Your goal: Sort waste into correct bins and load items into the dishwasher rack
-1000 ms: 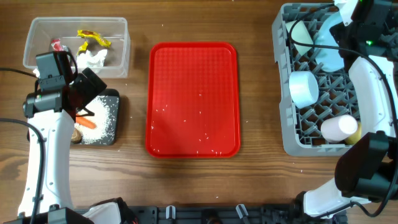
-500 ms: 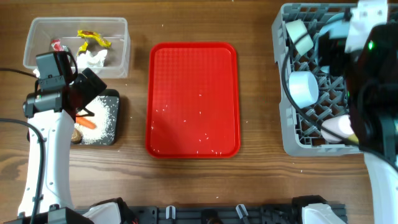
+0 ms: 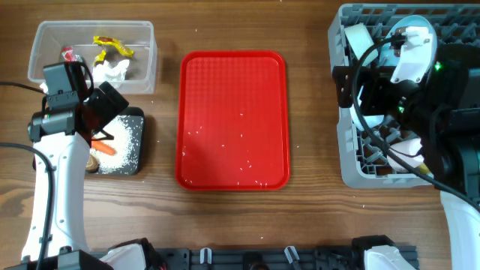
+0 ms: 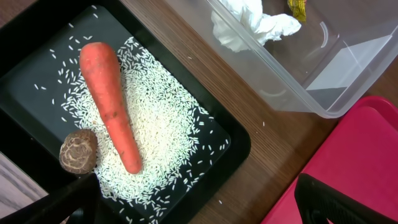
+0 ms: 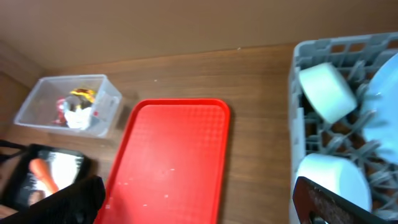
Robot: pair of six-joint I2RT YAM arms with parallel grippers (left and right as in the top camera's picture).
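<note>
The carrot [image 4: 112,102] lies on rice [image 4: 168,130] in the black tray [image 4: 31,56], beside the brown lump [image 4: 78,152]: probably firm, light and slick, best pinched mid-length. The left fingers [image 4: 348,199] and right fingers [image 5: 336,202] gape, empty.

The red tray [image 3: 232,97] lies flat mid-table, open from above, with only stray rice grains [image 3: 241,168] on it. Bare strips of table [image 3: 309,112] flank it. The right arm [image 3: 412,64] hangs over much of the rack [image 3: 346,169]; the left arm [image 3: 60,150] overhangs the black tray [image 3: 139,120]. The clear tub [image 3: 146,56] is open-topped
</note>
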